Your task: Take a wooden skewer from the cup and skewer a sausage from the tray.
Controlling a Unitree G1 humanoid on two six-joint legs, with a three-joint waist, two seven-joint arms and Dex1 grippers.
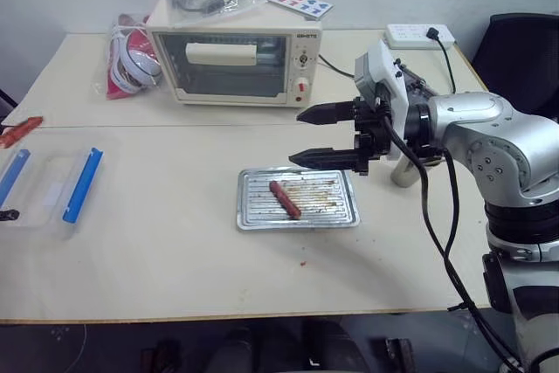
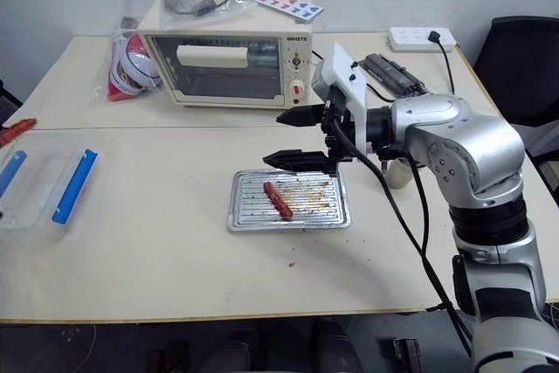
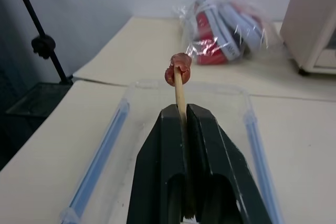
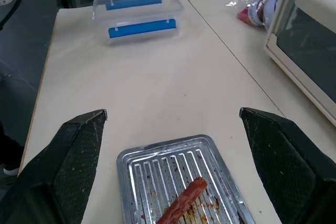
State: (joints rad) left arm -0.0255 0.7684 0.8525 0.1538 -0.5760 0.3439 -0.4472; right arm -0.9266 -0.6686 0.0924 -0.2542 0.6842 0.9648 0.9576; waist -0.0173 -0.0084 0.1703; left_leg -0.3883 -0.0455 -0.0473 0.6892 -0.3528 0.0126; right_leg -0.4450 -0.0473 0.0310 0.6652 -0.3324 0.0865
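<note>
— What is the right arm (image 1: 489,141) showing?

— It is wearing glossy silver-grey rounded shells with small dark screws, joined by black rings. A white block is sitting at the wrist, and 2 black cables are looping down beside it.

— And the grippers?

— The right gripper (image 1: 321,135) is showing 2 black tapered fingers; the left gripper (image 3: 185,115) is showing 2 broad, matt black ones.

The surface (image 1: 175,268) was pale beige. The tray (image 1: 253,216) was silvery, ribbed, with brown grease stains, and its sausage (image 1: 285,200) reddish-brown. The clear box (image 1: 44,185) bore blue clips, the toaster oven (image 1: 236,63) was cream, and each pincer's fingers (image 1: 327,113) were black
</note>
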